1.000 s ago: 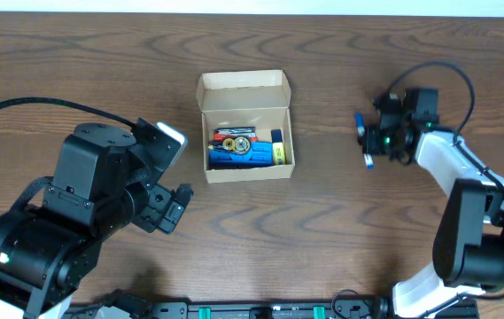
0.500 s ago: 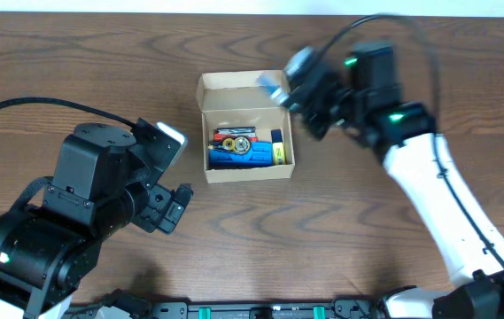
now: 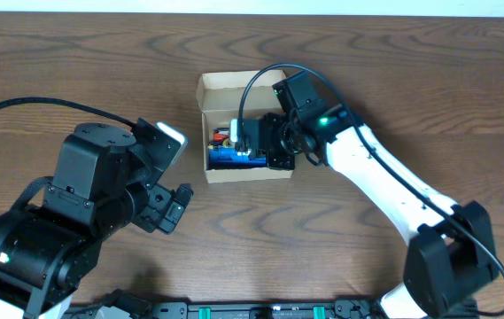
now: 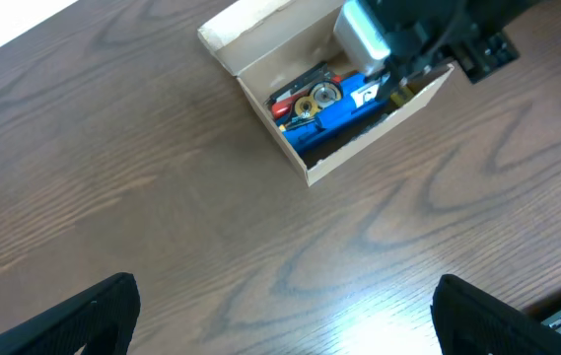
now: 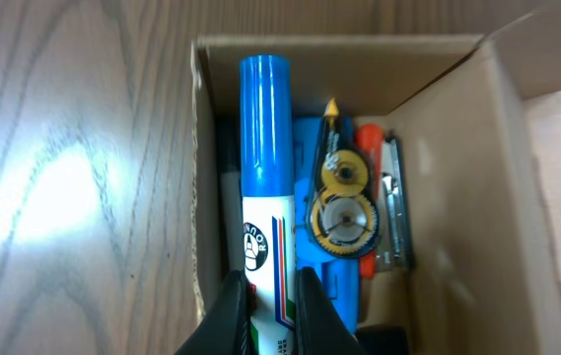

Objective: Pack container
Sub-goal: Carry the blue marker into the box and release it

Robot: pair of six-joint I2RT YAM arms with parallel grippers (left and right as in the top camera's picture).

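Left gripper (image 3: 174, 207): fingers spread wide with nothing between them, over bare wood well to the front-left of the box.
Table (image 3: 74, 53): dark wood grain.
Box (image 3: 244, 174): tan cardboard, near the middle of the table toward its far edge, open on top.
Lid flap (image 3: 243, 87): folded back on the far side.
Contents: a blue case (image 3: 225, 158), a tape roller with yellow wheels (image 5: 339, 207) and an orange pen (image 5: 369, 187), lying side by side.
Marker (image 5: 264, 168): blue cap and white barrel, lengthwise just inside one box wall, cap pointing away from the fingers. I cannot tell whether it touches the cardboard.
Right gripper (image 5: 272, 314): pinched narrow on the marker's barrel, above the box.
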